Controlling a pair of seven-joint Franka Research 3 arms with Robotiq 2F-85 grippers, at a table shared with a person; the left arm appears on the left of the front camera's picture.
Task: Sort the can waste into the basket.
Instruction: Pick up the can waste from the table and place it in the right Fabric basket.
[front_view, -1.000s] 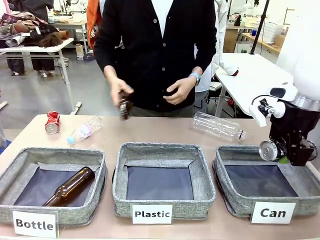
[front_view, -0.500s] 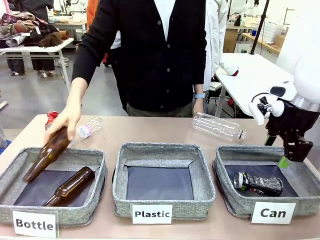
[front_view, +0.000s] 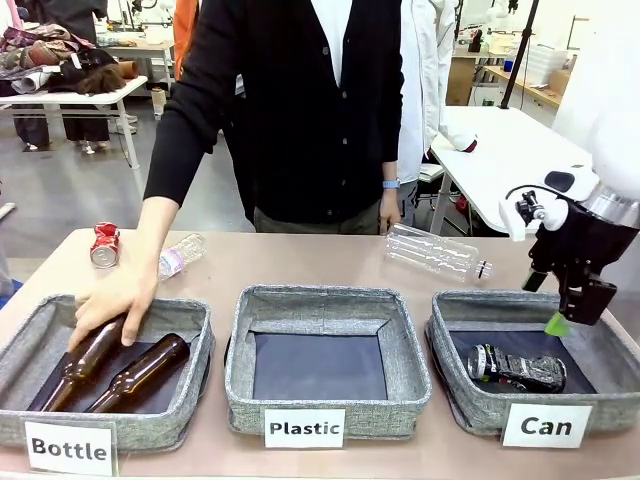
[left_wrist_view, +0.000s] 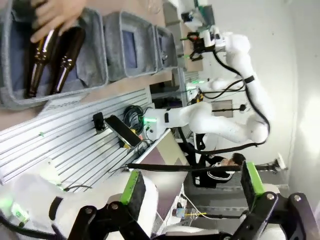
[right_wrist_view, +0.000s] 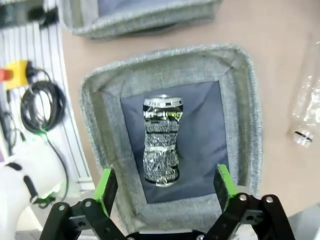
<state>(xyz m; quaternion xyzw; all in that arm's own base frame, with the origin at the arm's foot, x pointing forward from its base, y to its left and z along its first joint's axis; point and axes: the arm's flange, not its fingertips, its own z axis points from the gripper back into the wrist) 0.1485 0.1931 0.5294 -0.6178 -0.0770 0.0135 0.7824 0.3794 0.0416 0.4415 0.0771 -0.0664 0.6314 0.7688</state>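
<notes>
Lab room, tan bench (front_view: 300, 265) between me and a person. Three grey bins sit in a row on my edge with labels facing me, so each waste type has its own slot: Bottle bin (front_view: 30, 340), Plastic bin (front_view: 320, 298), and the basket (front_view: 500, 300) marked Can.

The person's hand (front_view: 112, 305) rests on a brown bottle (front_view: 75, 362) in the Bottle bin, handling the glass.

My right end effector (front_view: 560, 322) hangs over the basket's far-right side, jaws wide and empty. My left end effector (left_wrist_view: 192, 184) is moving up, off the bench, also wide and empty.

The black-and-silver can (right_wrist_view: 161, 142) lies on its side on the basket's dark base, so I judge it sorted. The red can (front_view: 104, 245) sits at the far left of the bench beside a clear bottle (front_view: 180, 257), well apart from the basket. It is likely next, on my left arm's side.
</notes>
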